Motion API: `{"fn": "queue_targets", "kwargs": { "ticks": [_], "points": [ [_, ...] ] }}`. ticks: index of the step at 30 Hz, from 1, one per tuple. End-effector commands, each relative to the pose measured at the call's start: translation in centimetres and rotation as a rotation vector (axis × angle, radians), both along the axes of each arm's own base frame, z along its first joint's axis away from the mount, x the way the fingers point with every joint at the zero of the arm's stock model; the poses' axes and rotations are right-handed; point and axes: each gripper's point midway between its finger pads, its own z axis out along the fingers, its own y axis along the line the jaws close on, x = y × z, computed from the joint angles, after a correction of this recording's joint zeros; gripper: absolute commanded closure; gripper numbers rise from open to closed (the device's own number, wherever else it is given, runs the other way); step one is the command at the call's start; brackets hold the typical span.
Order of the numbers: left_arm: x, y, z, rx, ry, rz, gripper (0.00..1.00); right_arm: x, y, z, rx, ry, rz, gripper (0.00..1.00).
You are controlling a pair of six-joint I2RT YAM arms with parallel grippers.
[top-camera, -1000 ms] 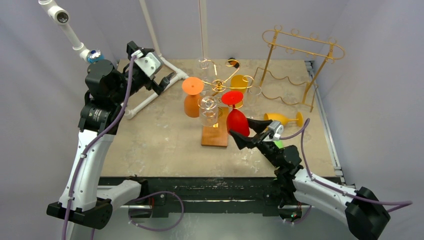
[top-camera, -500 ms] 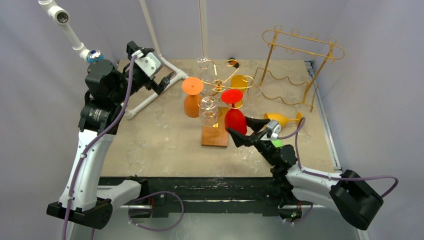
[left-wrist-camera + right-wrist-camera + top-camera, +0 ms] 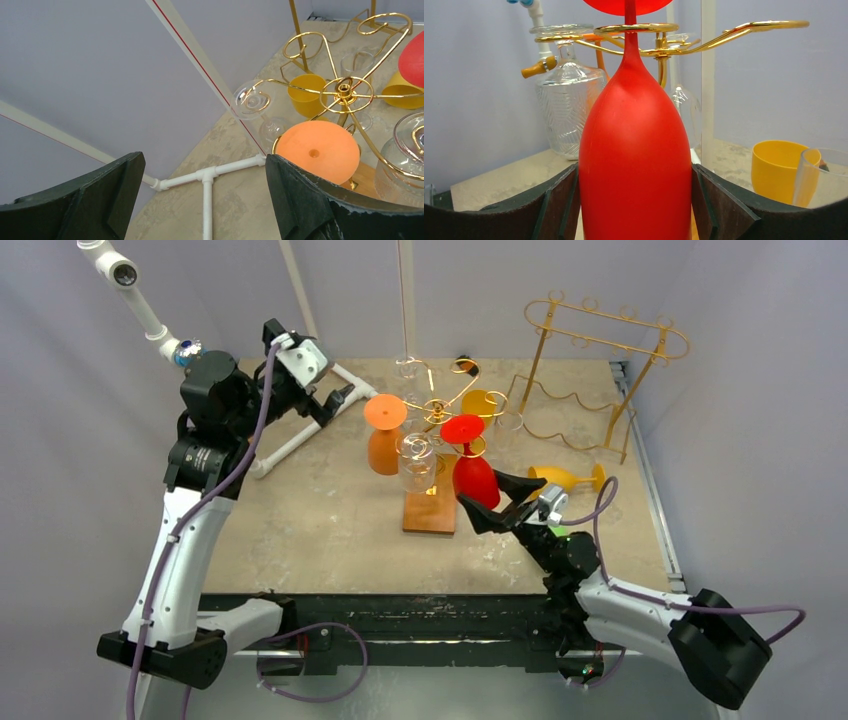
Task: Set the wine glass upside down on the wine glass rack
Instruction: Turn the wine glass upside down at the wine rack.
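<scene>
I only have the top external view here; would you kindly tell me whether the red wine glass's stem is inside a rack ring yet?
Observer: Yes. The right wrist view shows the stem of the red wine glass passing through a gold rack ring, with the foot above it.
Operator: Thank you. Is the right claw gripping it?
Observer: The right claw has its fingers against both sides of the bowl.
Operator: And the left claw?
Observer: The left wrist view shows the left claw open and empty, to the left of the hung orange wine glass.
</scene>
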Motion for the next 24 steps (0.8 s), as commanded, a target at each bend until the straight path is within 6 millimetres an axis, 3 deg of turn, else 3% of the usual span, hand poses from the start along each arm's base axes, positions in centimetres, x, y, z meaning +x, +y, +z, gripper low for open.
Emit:
{"fn": "queue_targets", "kwargs": {
  "ticks": [1, 6, 10, 15, 24],
  "points": [
    [-0.4, -0.7, 2.3, -0.042, -0.040, -0.044, 0.00, -0.1, -0.7, 1.4, 0.043, -0.061, -0.028, 0.45],
    [0.5, -2.8, 2.1, -0.059, 0.016, -0.128, 0.00, -0.3, -0.9, 1.4, 0.060, -0.075, -0.030, 0.45],
    [0.4, -6.9, 1.5, 0.017, 0.044, -0.219, 0.00, -0.4, -0.9, 1.6, 0.070, -0.088, -0.027, 0.45],
    [0.1, -11.0, -0.1, 0.078, 0.060, -0.314, 0.01, -0.7, -1.2, 1.7, 0.080, -0.107, -0.025, 0.45],
    [0.5, -16.1, -3.0, 0.238, 0.089, -0.415, 0.01, -0.9, -2.0, 1.9, 0.159, -0.135, -0.043, 0.45]
  ]
}}
